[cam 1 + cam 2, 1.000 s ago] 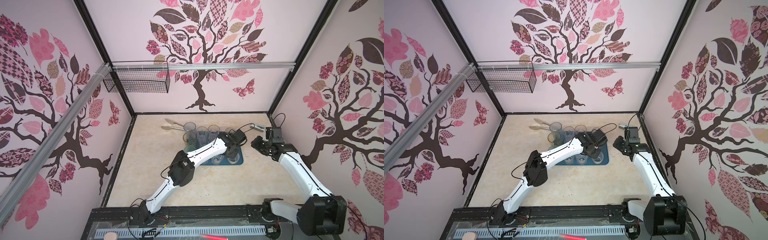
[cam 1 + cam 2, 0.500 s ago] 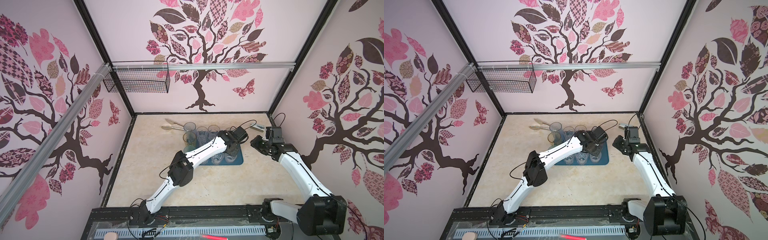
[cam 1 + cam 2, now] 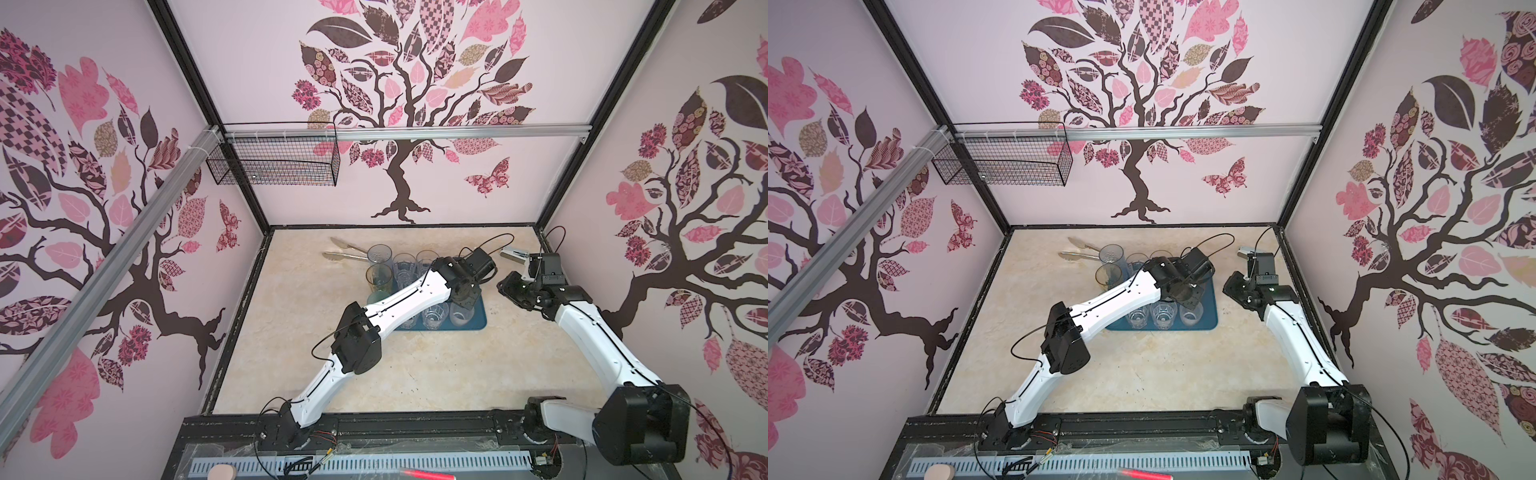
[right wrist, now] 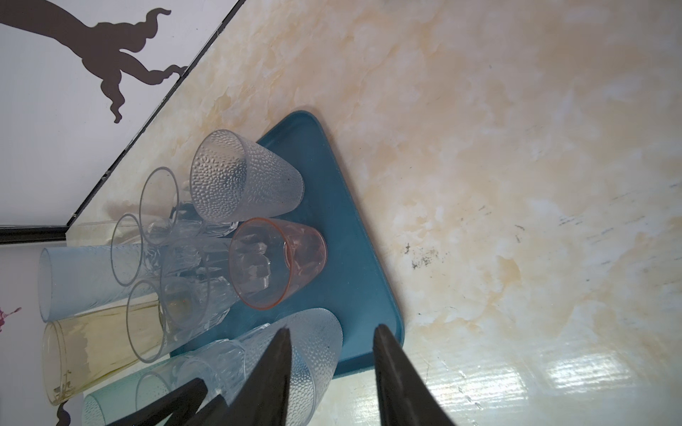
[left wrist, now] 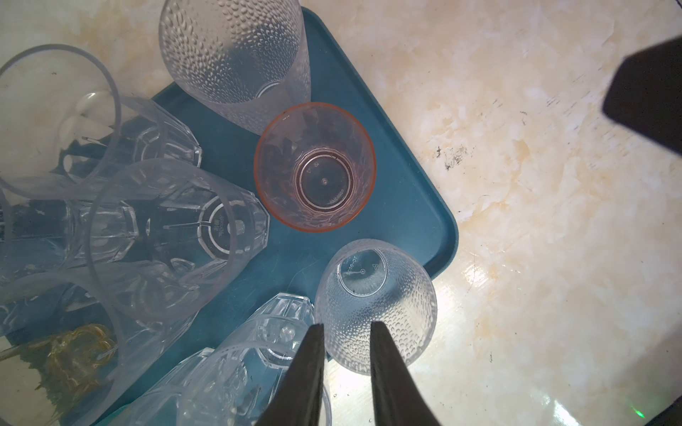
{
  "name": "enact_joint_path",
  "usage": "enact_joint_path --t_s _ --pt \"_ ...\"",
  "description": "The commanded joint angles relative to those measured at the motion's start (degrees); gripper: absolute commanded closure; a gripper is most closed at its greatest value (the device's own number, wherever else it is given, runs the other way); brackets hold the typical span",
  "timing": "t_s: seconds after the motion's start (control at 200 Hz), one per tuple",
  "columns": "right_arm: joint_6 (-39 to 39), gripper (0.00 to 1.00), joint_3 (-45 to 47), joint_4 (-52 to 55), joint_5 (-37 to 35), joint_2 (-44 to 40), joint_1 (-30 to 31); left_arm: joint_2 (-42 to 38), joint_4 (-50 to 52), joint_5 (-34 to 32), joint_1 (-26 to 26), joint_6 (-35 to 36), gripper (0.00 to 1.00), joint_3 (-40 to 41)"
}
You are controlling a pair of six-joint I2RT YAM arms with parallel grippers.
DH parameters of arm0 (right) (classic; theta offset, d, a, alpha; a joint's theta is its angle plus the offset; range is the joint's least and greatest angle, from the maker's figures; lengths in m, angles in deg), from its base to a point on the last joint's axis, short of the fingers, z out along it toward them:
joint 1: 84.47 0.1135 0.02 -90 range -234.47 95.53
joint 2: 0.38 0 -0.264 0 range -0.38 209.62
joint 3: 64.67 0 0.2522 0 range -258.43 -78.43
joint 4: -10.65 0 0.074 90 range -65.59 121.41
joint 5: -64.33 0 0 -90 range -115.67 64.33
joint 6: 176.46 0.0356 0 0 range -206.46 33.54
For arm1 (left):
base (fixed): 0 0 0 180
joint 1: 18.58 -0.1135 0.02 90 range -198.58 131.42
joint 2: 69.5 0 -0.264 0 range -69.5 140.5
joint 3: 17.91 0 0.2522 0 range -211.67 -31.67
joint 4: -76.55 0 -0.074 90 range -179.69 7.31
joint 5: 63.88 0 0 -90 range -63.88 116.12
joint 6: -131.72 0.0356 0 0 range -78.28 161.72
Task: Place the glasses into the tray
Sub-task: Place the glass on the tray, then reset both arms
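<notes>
The dark teal tray (image 3: 481,322) (image 3: 1212,309) lies at the back of the table and holds several glasses. My left gripper (image 3: 463,305) (image 5: 347,326) hangs over its near right corner. Its jaws stand slightly open astride the rim of a clear dimpled glass (image 5: 374,306) (image 3: 460,318) that stands upright there. A pink glass (image 5: 315,173) (image 4: 276,263) and another dimpled glass (image 5: 236,59) stand further along the same side. My right gripper (image 3: 505,286) (image 4: 332,330) hovers open and empty just right of the tray. Tall blue-grey (image 3: 379,253) and amber (image 3: 379,278) glasses stand at the tray's left end.
Metal tongs (image 3: 347,251) lie behind the glasses at the back left. A white stapler (image 3: 513,253) sits at the back right near the right arm. A wire basket (image 3: 274,160) hangs on the back wall. Bare table stretches in front of the tray.
My left gripper's jaws have parted from shut, letting go of the dimpled glass in the tray's corner. The right arm has moved slightly.
</notes>
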Motion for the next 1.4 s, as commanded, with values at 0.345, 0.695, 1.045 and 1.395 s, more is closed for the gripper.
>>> enact_joint_path --t_s 0.345,0.695,1.045,1.395 --pt "-2.6 0.59 -0.6 1.8 2.4 1.7 2.0 -9.3 -4.0 -2.9 0.1 1.1 0.59 5.4" --pt "-3.9 0.52 -2.6 2.3 2.4 2.1 2.3 -16.3 -9.8 -3.6 0.0 1.4 0.52 14.7" --pt "-5.1 0.34 -5.5 3.1 1.8 1.6 2.5 -30.9 -20.0 -3.6 -2.9 1.7 0.47 32.5" --pt "-4.8 0.34 -4.8 4.0 -0.9 1.8 6.6 -42.3 -25.1 -3.8 -8.1 1.1 0.45 44.0"
